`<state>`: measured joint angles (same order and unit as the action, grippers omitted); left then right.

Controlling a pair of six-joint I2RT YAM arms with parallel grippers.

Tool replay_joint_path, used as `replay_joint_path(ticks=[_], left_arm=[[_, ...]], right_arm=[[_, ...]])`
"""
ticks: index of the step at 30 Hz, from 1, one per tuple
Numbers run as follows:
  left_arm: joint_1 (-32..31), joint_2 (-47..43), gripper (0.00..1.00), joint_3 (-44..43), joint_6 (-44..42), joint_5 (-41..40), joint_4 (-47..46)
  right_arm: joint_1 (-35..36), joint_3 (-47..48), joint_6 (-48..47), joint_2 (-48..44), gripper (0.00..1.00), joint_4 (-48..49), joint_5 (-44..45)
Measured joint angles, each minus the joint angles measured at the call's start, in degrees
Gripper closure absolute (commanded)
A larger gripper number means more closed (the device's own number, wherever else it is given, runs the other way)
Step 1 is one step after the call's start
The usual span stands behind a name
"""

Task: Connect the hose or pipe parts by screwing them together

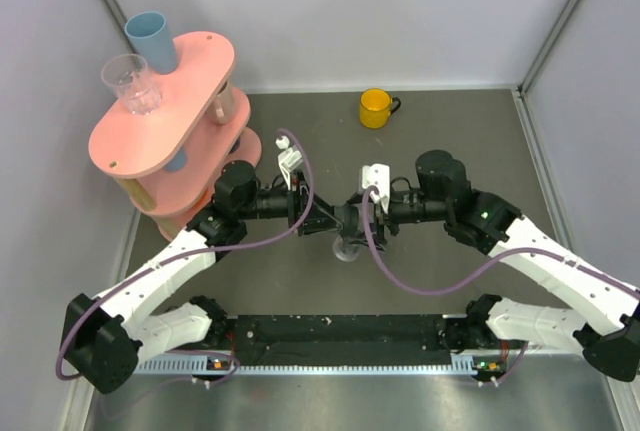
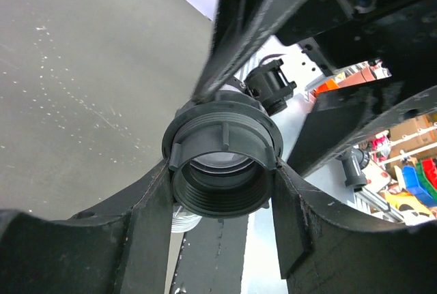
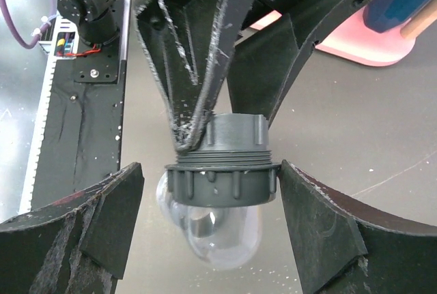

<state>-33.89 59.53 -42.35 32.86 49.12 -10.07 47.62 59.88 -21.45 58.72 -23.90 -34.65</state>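
My left jaws clamped on the grey pipe fitting [image 2: 222, 134] above the table [image 1: 470, 131], my right jaws half open around its ring nut [image 3: 222, 185], one side apart

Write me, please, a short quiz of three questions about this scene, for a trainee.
1. True or false: the yellow mug stands on the pink shelf.
2. Fill in: on the shelf's top stand a clear glass and a ___ cup.
3. What do the left fingers hold? A. the grey fitting B. the yellow mug C. the clear glass
Key: 1 false, it stands on the table; 2 blue; 3 A.
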Motion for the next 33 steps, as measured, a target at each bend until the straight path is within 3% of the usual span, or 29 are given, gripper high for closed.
replay_joint_path(ticks=[7, 15, 25, 33], left_arm=[[-0.4, 0.0, 1.00, 0.0, 0.2, 1.9, -1.6], [-0.4, -0.2, 1.00, 0.0, 0.0, 1.2, -3.5], [-0.4, -0.6, 1.00, 0.2, -1.3, 0.3, -3.1], [-0.4, -0.5, 1.00, 0.2, -0.9, 0.3, -3.3]], right_arm=[[0.4, -2.2, 1.2, 3.8, 0.21, 1.4, -0.3], [1.3, -2.4, 3.1, 4.9, 0.05, 1.4, 1.8], [1.4, -1.5, 2.7, -1.2, 0.03, -2.3, 8.1], [1.4, 1.6, 1.7, -6.4, 0.06, -2.9, 7.6]])
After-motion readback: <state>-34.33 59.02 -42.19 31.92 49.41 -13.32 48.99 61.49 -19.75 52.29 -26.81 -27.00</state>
